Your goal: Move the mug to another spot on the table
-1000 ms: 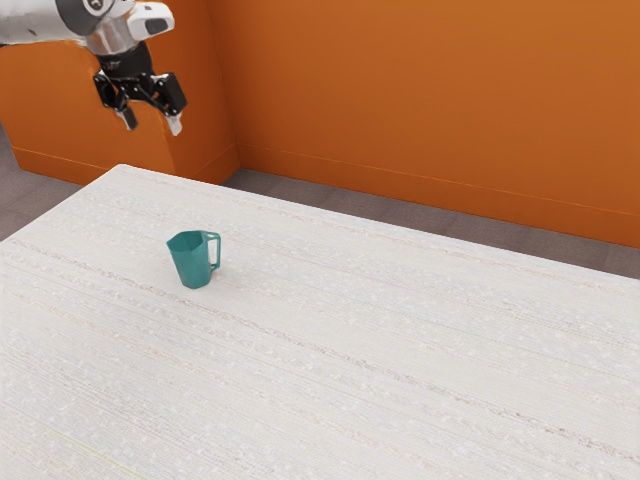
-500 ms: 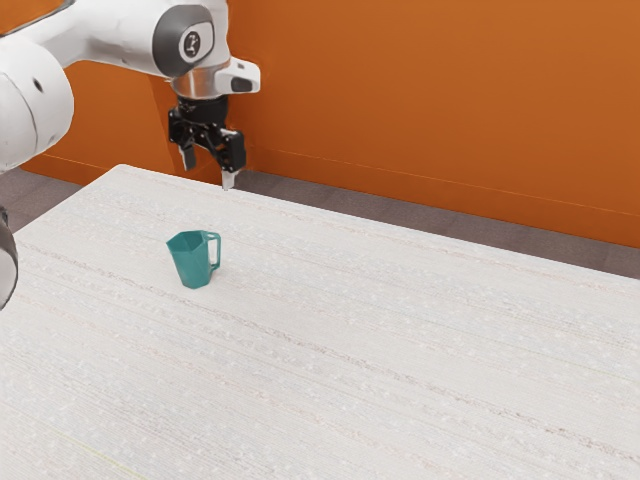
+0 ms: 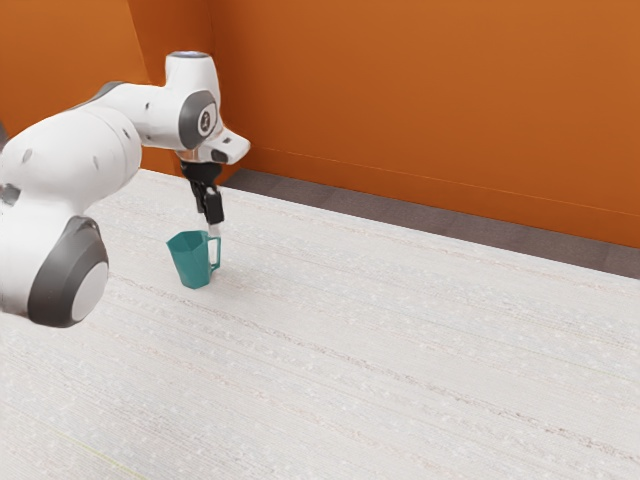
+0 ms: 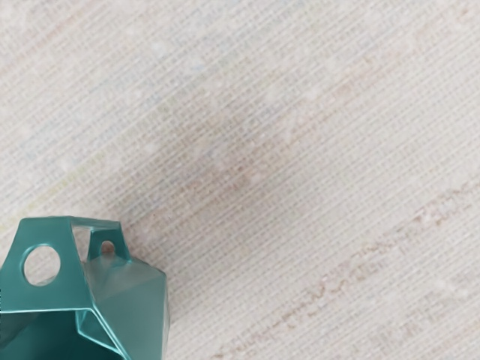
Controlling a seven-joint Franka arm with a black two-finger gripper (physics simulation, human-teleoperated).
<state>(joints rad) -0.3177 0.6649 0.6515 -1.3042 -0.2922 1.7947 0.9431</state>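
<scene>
A teal faceted mug point(image 3: 192, 260) stands upright on the white table point(image 3: 420, 340), toward the exterior view's left, its handle pointing to the exterior view's right. My gripper point(image 3: 213, 233) hangs pointing down just above the mug's handle and the rim beside it. It is open, seen edge-on, with nothing held. In the wrist view the mug point(image 4: 82, 300) lies close under my hand, with its handle and open mouth showing.
An orange wall point(image 3: 420, 90) runs behind the table, with a strip of grey floor point(image 3: 450, 222) between them. My white arm point(image 3: 70, 190) bulks over the table's left part. Bare tabletop stretches to the exterior view's right and front of the mug.
My hand has come down and toward the mug, from high by the wall to just above its handle, turning edge-on to the camera. The mug has not moved.
</scene>
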